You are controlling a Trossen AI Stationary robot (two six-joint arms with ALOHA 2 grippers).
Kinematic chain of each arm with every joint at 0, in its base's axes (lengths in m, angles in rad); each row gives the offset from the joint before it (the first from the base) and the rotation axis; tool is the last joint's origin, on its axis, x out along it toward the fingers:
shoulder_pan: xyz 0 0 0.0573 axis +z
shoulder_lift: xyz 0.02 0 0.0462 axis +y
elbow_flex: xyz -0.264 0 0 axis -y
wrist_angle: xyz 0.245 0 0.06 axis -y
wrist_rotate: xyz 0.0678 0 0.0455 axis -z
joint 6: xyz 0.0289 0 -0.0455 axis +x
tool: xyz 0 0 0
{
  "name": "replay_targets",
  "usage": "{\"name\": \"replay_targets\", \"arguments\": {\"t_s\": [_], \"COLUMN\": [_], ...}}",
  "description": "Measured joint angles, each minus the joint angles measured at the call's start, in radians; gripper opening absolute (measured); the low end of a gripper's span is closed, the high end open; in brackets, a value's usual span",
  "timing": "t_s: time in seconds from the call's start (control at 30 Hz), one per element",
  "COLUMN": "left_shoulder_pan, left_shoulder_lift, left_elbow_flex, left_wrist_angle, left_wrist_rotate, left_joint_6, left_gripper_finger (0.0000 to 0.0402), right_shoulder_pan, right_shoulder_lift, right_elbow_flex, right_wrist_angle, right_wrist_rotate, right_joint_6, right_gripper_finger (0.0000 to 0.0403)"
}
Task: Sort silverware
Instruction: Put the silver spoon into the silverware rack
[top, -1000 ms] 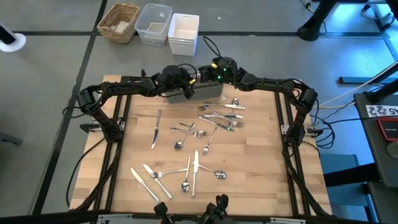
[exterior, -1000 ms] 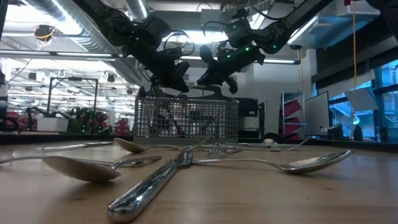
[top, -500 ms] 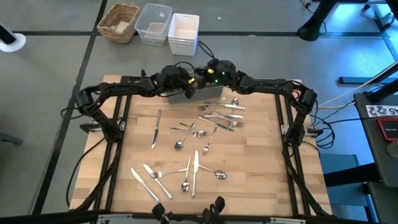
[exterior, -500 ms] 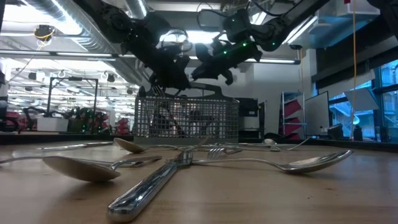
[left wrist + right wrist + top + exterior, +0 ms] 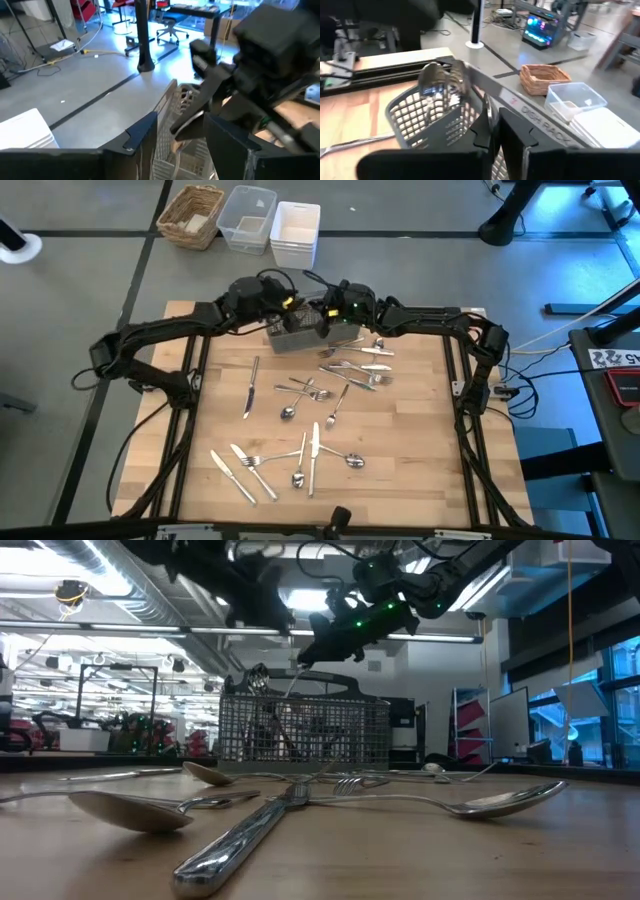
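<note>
High view is showing both arms meeting over the mesh caddy (image 5: 300, 332) at the far edge of the wooden table (image 5: 420, 450). The left gripper (image 5: 288, 310) is hanging over the caddy's left end, the right gripper (image 5: 322, 315) just beside it over the middle; finger state is not readable from here. Most silverware (image 5: 310, 445) is lying loose on the table: a cluster near the caddy's right side, a knife (image 5: 250, 387) alone to the left, more forks, spoons and knives toward the near edge.

Low view is giving what the top-down misses: both grippers are sitting above the caddy (image 5: 302, 730) rim, not inside it, and a thin utensil handle (image 5: 293, 683) is slanting from the right gripper (image 5: 305, 658) down into the caddy. A spoon bowl (image 5: 258, 678) is poking up over the rim.

Left wrist view is showing the left gripper (image 5: 181, 131) with fingers partly open, nothing between them, caddy (image 5: 184, 100) below.

Right wrist view is showing the right gripper (image 5: 494, 127) with fingers nearly together, pinching a thin metal handle, a spoon (image 5: 436, 80) standing in the caddy (image 5: 427, 115).
</note>
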Motion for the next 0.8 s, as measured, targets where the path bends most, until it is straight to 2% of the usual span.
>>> {"name": "replay_targets", "arguments": {"t_s": [0.27,0.6,0.7,0.8], "left_shoulder_pan": [-0.04,-0.124,-0.148,-0.17], "left_shoulder_lift": [-0.089,-0.098,-0.098,-0.098], "left_elbow_flex": [0.0,0.0,0.0,0.0], "left_wrist_angle": [-0.173,-0.383,-0.427,-0.46], "left_wrist_rotate": [0.0,0.0,-0.001,-0.001], "left_joint_6": [-0.002,-0.023,-0.053,-0.063], "left_gripper_finger": [0.0155,0.0155,0.0155,0.0155], "right_shoulder_pan": [0.0,-0.001,-0.001,-0.001], "right_shoulder_lift": [0.0,0.0,0.0,0.0], "right_elbow_flex": [0.0,0.0,-0.001,-0.001], "right_wrist_angle": [0.0,-0.013,-0.019,-0.02], "right_wrist_rotate": [-0.049,-0.075,-0.075,-0.074], "right_joint_6": [-0.044,-0.05,-0.05,-0.05], "right_gripper_finger": [0.0034,0.0037,0.0055,0.0091]}}
